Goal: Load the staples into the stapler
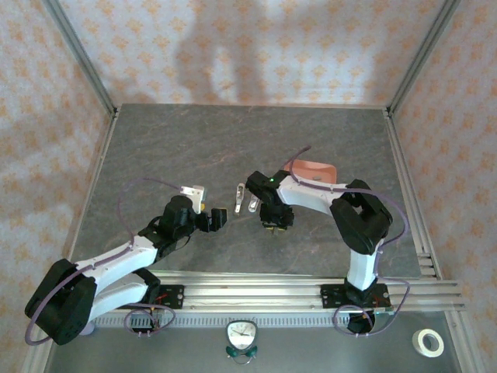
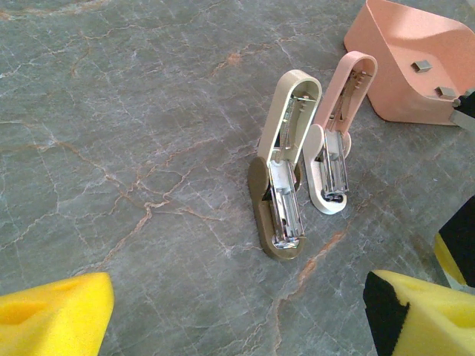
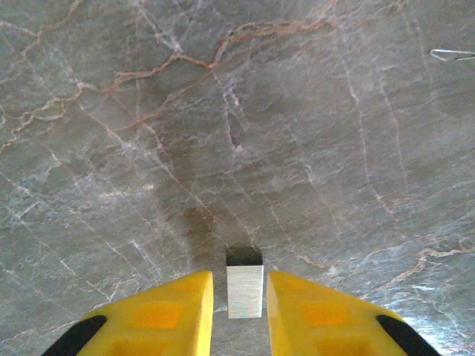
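Observation:
Two staplers lie opened on the grey table, an olive and cream stapler (image 2: 286,170) (image 1: 239,196) and a pink and white one (image 2: 334,141) (image 1: 254,198), both with their metal channels bare. My left gripper (image 2: 237,315) (image 1: 217,220) is open just short of them, holding nothing. My right gripper (image 3: 240,297) (image 1: 273,221) points down at the table beside the staplers. A silvery strip of staples (image 3: 245,291) sits between its yellow fingers (image 3: 182,311), with a narrow gap on each side. More staples (image 2: 421,66) lie in the salmon-pink tray (image 2: 401,74) (image 1: 311,169).
A single bent wire staple (image 3: 451,54) lies on the table ahead of the right gripper. A metal rail (image 1: 311,284) runs along the near edge, with a small clock (image 1: 242,336) and a tape roll (image 1: 427,342) in front of it. Patterned walls close off the table.

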